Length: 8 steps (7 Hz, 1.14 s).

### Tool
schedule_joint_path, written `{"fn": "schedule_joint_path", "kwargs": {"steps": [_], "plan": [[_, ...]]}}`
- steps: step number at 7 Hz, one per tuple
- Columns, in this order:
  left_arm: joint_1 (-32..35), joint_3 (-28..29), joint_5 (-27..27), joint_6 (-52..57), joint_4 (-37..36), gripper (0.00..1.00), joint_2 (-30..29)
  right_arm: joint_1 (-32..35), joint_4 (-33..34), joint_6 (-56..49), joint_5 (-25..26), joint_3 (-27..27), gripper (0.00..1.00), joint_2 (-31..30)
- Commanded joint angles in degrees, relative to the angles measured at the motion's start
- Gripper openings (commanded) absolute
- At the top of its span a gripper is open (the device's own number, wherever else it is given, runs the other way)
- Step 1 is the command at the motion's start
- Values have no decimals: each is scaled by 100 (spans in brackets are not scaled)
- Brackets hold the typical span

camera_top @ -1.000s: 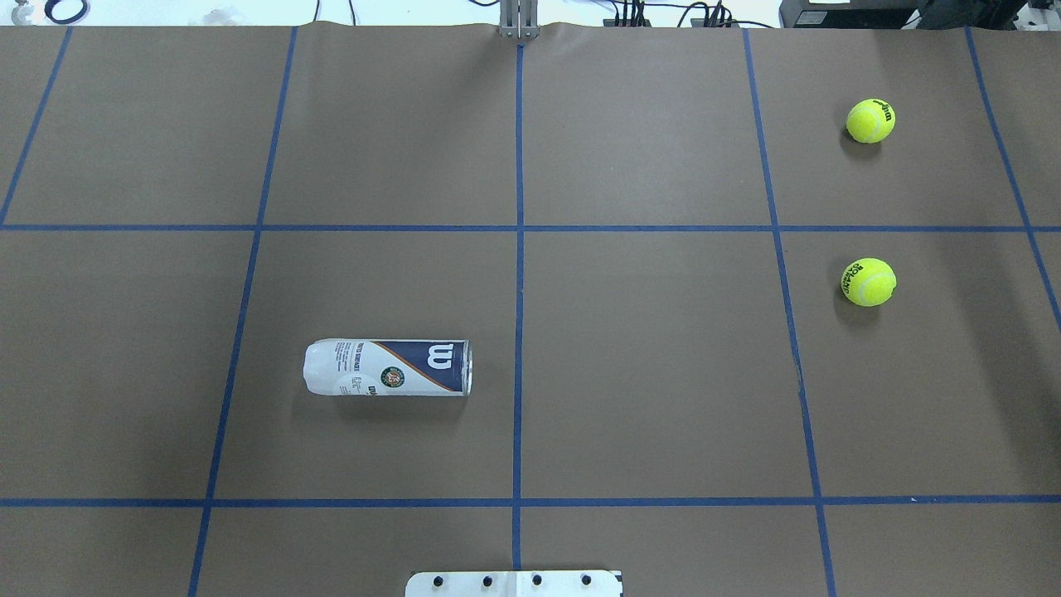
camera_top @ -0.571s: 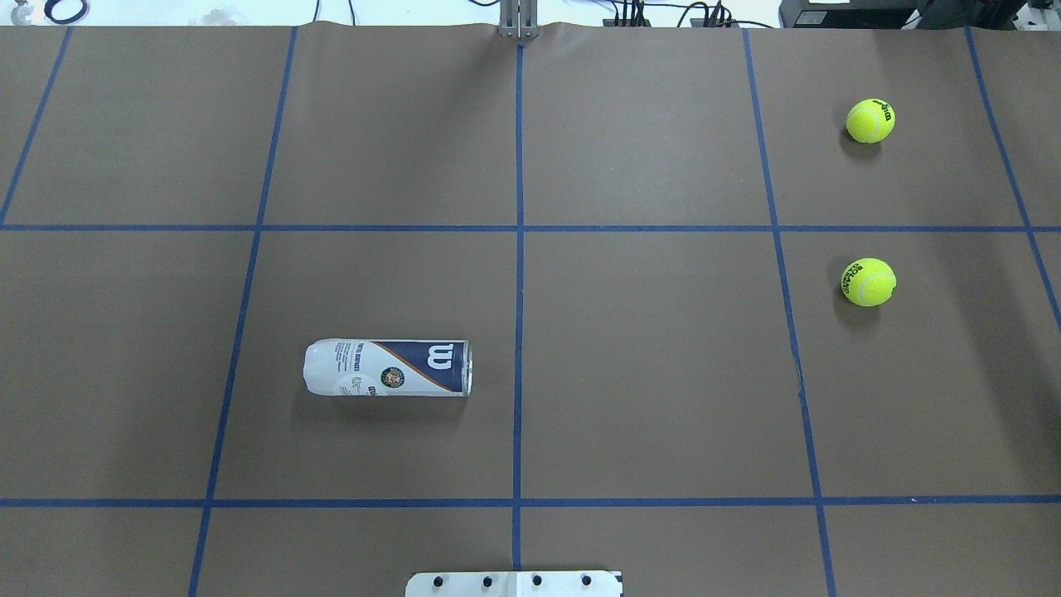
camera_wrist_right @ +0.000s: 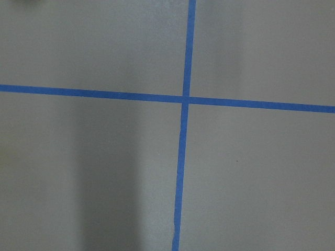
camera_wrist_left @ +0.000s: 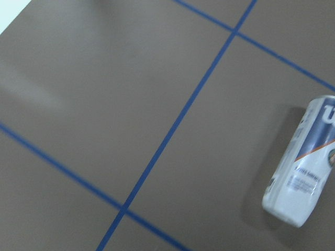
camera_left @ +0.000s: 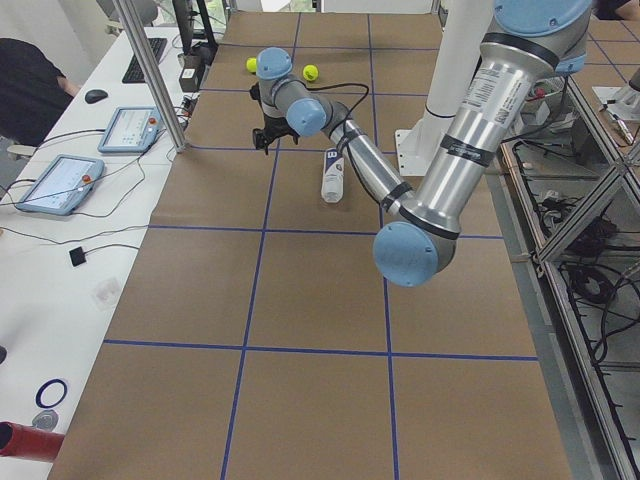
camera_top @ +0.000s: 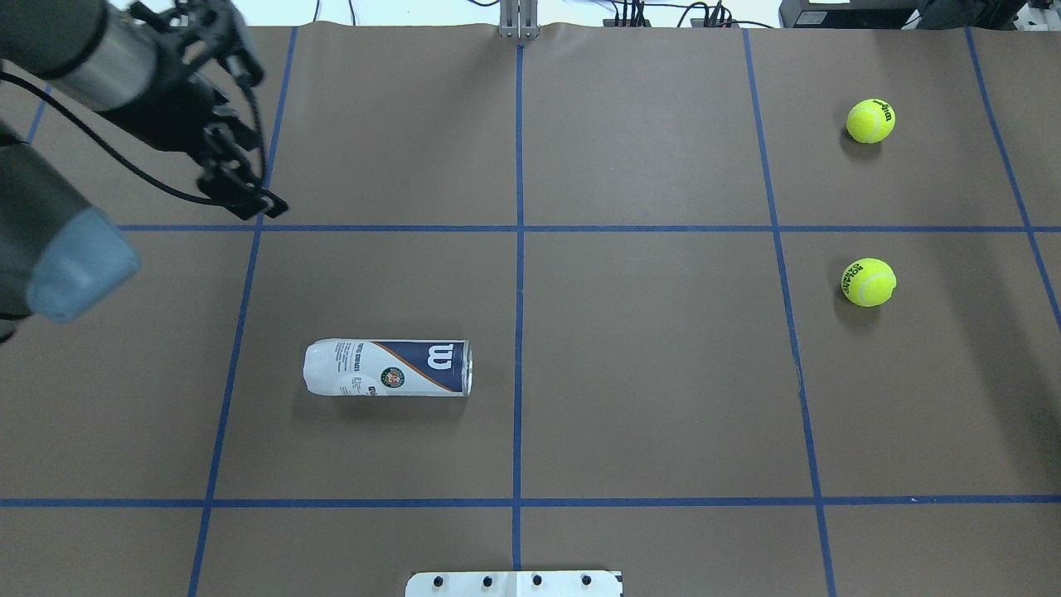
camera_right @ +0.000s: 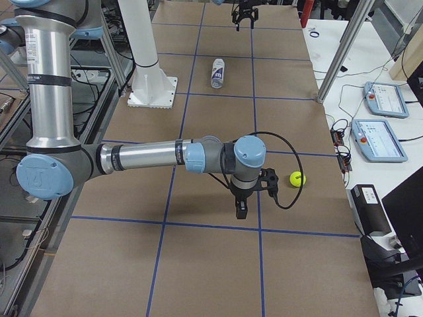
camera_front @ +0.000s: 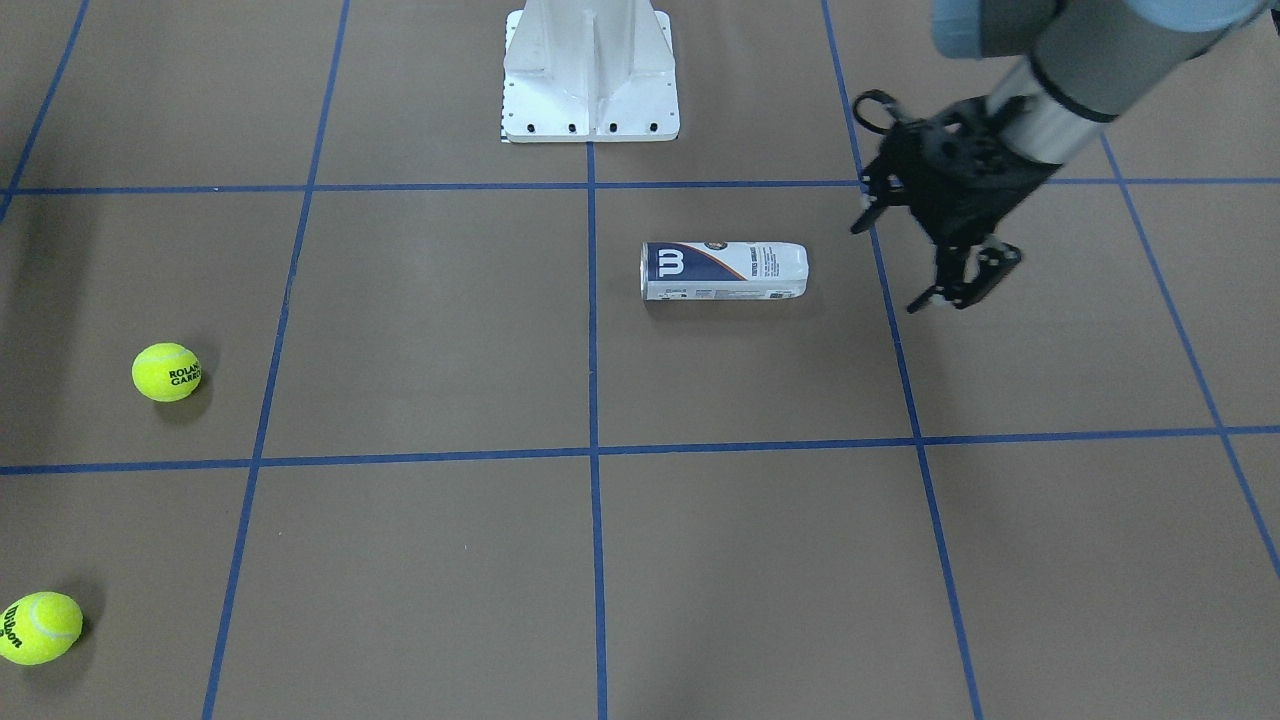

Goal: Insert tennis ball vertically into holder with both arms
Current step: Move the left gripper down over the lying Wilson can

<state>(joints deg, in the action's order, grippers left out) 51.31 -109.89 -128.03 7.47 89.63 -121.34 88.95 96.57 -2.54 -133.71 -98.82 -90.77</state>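
Note:
The holder (camera_top: pixel 388 367) lies on its side on the brown table, left of centre, with its open rim toward the centre line. It also shows in the front view (camera_front: pixel 723 271) and the left wrist view (camera_wrist_left: pixel 303 162). Two tennis balls sit far right, one near (camera_top: pixel 869 282) and one farther (camera_top: pixel 870 121). My left gripper (camera_top: pixel 261 137) is open and empty, above the table beyond and to the left of the holder; it also shows in the front view (camera_front: pixel 893 262). My right gripper (camera_right: pixel 254 198) shows only in the exterior right view, next to a ball (camera_right: pixel 297 177); it is open.
The white pedestal base (camera_top: pixel 514 583) stands at the near edge, centre. Blue tape lines divide the table into squares. The right wrist view shows only a tape crossing (camera_wrist_right: pixel 184 99). Tablets and cables lie on a side bench (camera_right: pixel 383 119) beyond the table.
My left arm has come into the overhead view at the upper left; before, no arm was in it. The holder and both balls have not moved.

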Motion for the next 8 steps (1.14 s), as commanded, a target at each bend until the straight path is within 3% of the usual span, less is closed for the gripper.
{"fn": "schedule_joint_path", "kwargs": {"steps": [1,3,5,6,8], "plan": [[-1233,396,1049,-211,-111,99,-994,-9,3,-27,-6,-41,99,-54],[-1543,477,1095,183,-121,99,-954,0,3,-19,-128,-41,99,-55],[-2323,600,2336,438,-295,99,-953,-9,3,-28,-129,-23,99,-63],[-2527,609,2665,588,-506,99,-971,-9,3,-28,-129,-32,99,-81],[-2687,827,2713,589,-508,99,-962,-9,3,-28,-129,-23,99,-81]]}}
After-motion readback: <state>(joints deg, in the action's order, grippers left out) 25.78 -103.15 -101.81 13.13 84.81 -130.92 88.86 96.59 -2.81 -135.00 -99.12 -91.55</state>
